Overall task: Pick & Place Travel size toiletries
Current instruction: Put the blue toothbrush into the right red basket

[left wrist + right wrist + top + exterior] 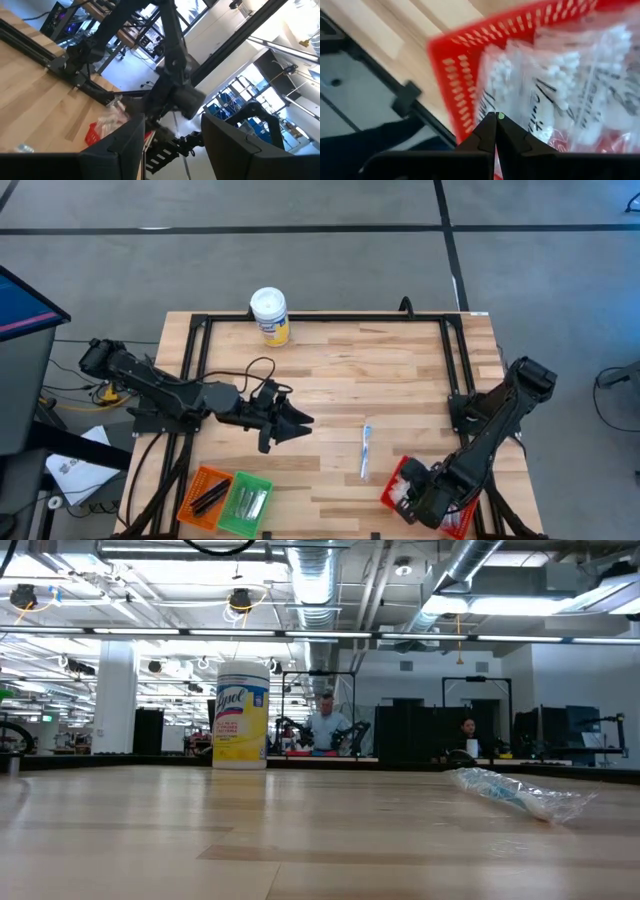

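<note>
A red mesh basket (pixel 392 485) at the table's near right holds several clear packets of white toiletries (pixel 555 90). My right gripper (pixel 496 118) points steeply down into it, fingers shut, its tips at the edge of one packet (pixel 492 95). One slim wrapped stick (pixel 366 450) lies flat on the wood left of the basket, also in the low view (pixel 520 795). My left gripper (pixel 300 421) hovers level over the table's left middle, open, with nothing between its fingers (pixel 120 145). My right gripper's shut tips come from above, slanting down, to the near edge of a clear packet (pixel 492 95) inside the red basket's corner. I cannot tell whether they have caught the plastic or only stand against it. The packet lies in the basket.
A white-lidded yellow canister (pixel 270 315) stands at the far edge. An orange basket (pixel 205 492) with dark items and a green basket (pixel 247 502) with silvery ones sit at the near left. Black frame rails (pixel 455 360) run along the table's sides. People show in the room beyond.
</note>
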`<action>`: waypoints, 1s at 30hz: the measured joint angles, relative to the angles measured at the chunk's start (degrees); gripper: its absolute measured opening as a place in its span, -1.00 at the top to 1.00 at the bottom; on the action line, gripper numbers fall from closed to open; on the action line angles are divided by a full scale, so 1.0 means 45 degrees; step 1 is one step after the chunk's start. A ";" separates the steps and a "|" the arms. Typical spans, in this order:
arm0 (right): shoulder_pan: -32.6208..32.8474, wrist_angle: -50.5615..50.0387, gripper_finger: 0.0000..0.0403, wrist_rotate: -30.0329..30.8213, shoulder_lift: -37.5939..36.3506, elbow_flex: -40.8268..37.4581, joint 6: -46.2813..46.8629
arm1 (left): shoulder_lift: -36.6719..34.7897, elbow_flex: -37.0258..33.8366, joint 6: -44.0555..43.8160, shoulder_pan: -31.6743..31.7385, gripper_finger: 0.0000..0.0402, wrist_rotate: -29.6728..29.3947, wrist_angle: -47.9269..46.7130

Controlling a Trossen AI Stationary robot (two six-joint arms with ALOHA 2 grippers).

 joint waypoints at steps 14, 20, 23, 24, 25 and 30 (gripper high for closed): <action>-0.0873 -0.0264 0.98 0.2686 -0.2526 0.0925 -0.1083 | 0.1309 -0.0200 -0.1017 0.0029 0.25 -0.0271 -0.0026; -0.1166 -0.0711 0.85 0.2952 -0.3247 0.0930 -0.1277 | 0.4018 0.1739 -0.1367 0.0087 0.54 0.1270 -0.1247; -0.1166 -0.1372 0.81 0.3194 -0.3579 0.0934 -0.1275 | 0.5470 0.3199 -0.1350 0.0097 0.66 0.2091 -0.2736; -0.1166 -0.1558 0.80 0.3261 -0.3683 0.0934 -0.1275 | 0.5924 0.3763 -0.1314 0.0108 0.70 0.2241 -0.3229; -0.1166 -0.1772 0.80 0.3280 -0.3795 0.0934 -0.1280 | 0.6325 0.4286 -0.1234 0.0161 0.74 0.2408 -0.3700; -0.1166 -0.2598 0.82 0.3380 -0.4335 0.0934 -0.1948 | 0.8017 0.6659 -0.0870 0.0578 0.91 0.3049 -0.5920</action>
